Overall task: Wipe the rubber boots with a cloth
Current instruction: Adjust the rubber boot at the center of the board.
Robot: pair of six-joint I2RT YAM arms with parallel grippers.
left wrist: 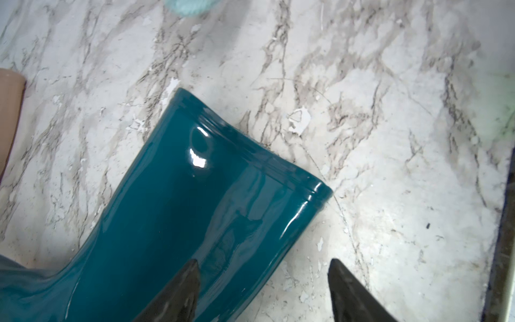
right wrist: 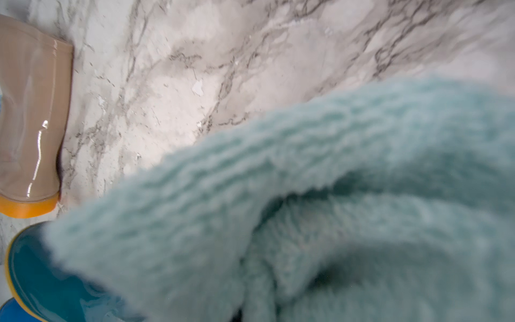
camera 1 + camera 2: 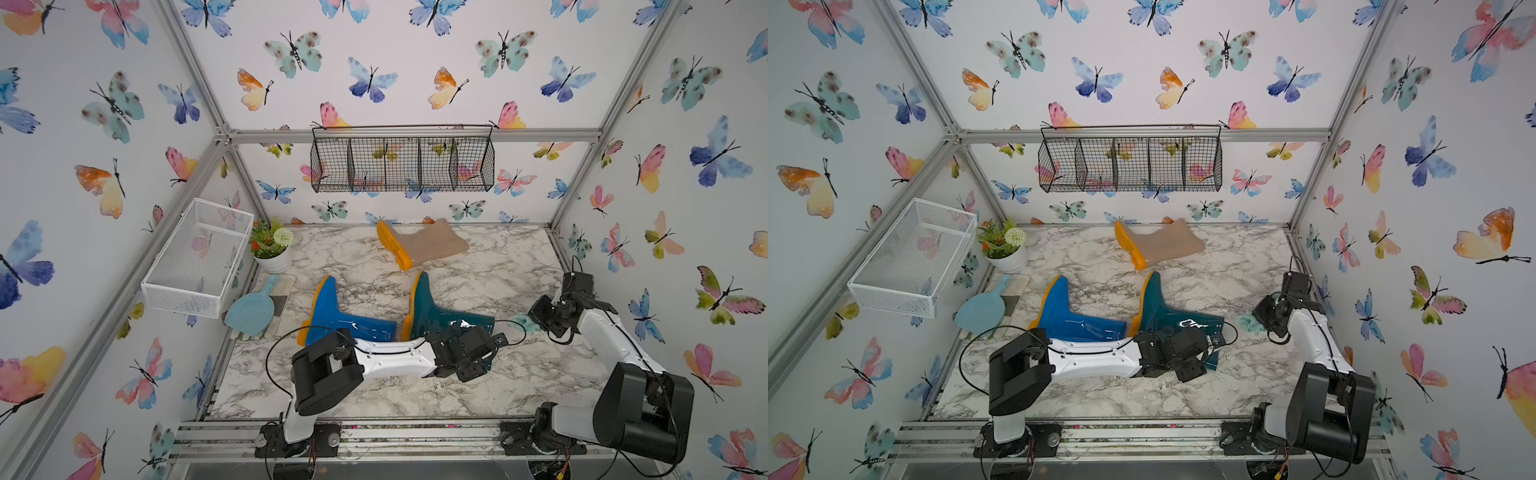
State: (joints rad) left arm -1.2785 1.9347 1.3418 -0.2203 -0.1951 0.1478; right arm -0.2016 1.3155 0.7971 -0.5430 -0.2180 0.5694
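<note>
Your left gripper [image 1: 264, 262] hangs spread over the teal boot [image 3: 436, 307], lower centre in both top views; your right gripper [image 3: 535, 321] pinches the cloth [image 2: 306, 195] just right of it, so next sweep the cloth across the shaft

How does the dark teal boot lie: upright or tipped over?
Tipped over: the dark teal boot lies on its side in both top views, shaft flat on the marble table.

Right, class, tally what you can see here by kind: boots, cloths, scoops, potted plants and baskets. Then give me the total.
boots: 3, blue boot, teal boot, beige boot
cloth: 1
scoop: 1
potted plant: 1
baskets: 2, black wire basket, white mesh basket
total: 8
</note>
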